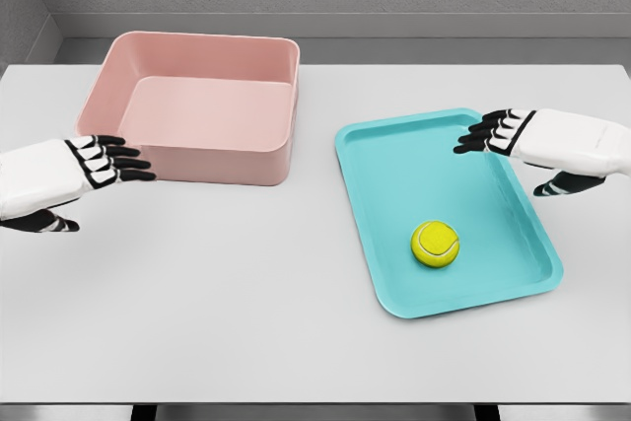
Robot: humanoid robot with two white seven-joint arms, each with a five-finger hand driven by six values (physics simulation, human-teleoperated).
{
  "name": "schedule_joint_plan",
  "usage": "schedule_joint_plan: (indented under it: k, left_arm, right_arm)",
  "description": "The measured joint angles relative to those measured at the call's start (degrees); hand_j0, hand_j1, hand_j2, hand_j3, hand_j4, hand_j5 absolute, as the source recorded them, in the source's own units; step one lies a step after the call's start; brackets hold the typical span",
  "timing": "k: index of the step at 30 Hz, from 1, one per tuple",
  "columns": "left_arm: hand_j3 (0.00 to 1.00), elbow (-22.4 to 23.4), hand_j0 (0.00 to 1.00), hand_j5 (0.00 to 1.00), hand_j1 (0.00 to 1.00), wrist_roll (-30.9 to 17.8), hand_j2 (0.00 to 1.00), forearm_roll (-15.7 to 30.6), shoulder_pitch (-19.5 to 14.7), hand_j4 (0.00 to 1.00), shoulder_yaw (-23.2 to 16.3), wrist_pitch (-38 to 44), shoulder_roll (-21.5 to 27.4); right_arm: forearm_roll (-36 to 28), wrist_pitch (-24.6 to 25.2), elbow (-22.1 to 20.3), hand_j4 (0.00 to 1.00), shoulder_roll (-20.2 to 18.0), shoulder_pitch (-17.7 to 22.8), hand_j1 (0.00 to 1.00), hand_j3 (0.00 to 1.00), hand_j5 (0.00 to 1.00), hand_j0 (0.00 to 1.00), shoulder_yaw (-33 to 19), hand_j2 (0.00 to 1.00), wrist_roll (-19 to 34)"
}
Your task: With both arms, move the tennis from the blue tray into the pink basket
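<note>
Ball [436,244] sits in tray [389,150], near front; right hand [518,137] nearer, ball lies below and left of it; left hand [84,167] by basket [286,105]; both spread, empty.

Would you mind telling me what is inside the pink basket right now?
Nothing shows inside the basket: its floor looks bare. The near wall hides a thin strip of floor behind it. The ball lies on the tray.
</note>
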Motion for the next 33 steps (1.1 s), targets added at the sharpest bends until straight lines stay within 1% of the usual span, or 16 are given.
schedule_joint_plan:
  k: [3, 6, 10, 14, 18, 25, 29, 33]
  left_arm:
    - [1.00, -0.06, 1.00, 1.00, 1.00, -0.68, 1.00, -0.67, 0.00, 1.00, -0.96, -0.01, 0.04]
    - [1.00, -0.08, 1.00, 1.00, 1.00, -0.92, 1.00, -0.93, 0.00, 1.00, -1.32, -0.01, -0.04]
    - [1.00, -0.09, 1.00, 1.00, 1.00, -1.03, 1.00, -1.68, -0.09, 1.00, -1.88, -0.01, -0.27]
    - [1.00, -0.09, 1.00, 1.00, 1.00, -1.08, 1.00, -2.04, -0.09, 1.00, -2.15, -0.01, -0.73]
    - [1.00, -0.10, 1.00, 1.00, 1.00, -1.13, 1.00, -2.96, -0.09, 1.00, -2.25, -0.01, -1.34]
    - [1.00, -0.10, 1.00, 1.00, 1.00, -1.15, 1.00, -3.28, -0.18, 1.00, -2.32, -0.01, -1.26]
    - [1.00, -0.10, 1.00, 1.00, 1.00, -1.15, 1.00, -3.24, -0.18, 1.00, -2.32, -0.01, -1.05]
    - [1.00, -0.10, 1.00, 1.00, 1.00, -1.15, 1.00, -2.95, -0.35, 1.00, -2.30, -0.01, -0.68]
  right_arm:
    - [0.26, 0.00, -0.12, 1.00, 0.44, 0.00, 1.00, 1.00, 1.00, 1.00, 0.06, 1.00, 0.10]
    - [1.29, 0.00, -0.26, 1.00, 2.66, 0.00, 1.00, 1.00, 1.00, 1.00, 0.74, 1.00, 0.18]
    - [4.31, -0.01, -2.66, 1.00, 4.90, 0.09, 1.00, 1.00, 1.00, 1.00, 1.57, 1.00, 2.27]
    - [5.59, -0.01, -4.72, 1.00, 5.11, 0.61, 1.00, 1.00, 1.00, 1.00, 2.57, 1.00, 3.86]
    - [5.97, -0.02, -5.75, 1.00, 5.30, 0.88, 1.00, 1.00, 1.00, 1.00, 3.77, 1.00, 4.76]
    - [9.18, -0.02, -5.57, 1.00, 8.33, 1.05, 1.00, 1.00, 1.00, 1.00, 5.05, 1.00, 5.91]
    - [10.79, -0.02, -4.12, 1.00, 10.59, 1.14, 1.00, 1.00, 1.00, 1.00, 5.81, 1.00, 6.78]
    - [11.42, -0.02, -3.61, 1.00, 11.40, 0.79, 1.00, 1.00, 1.00, 1.00, 6.56, 1.00, 7.21]
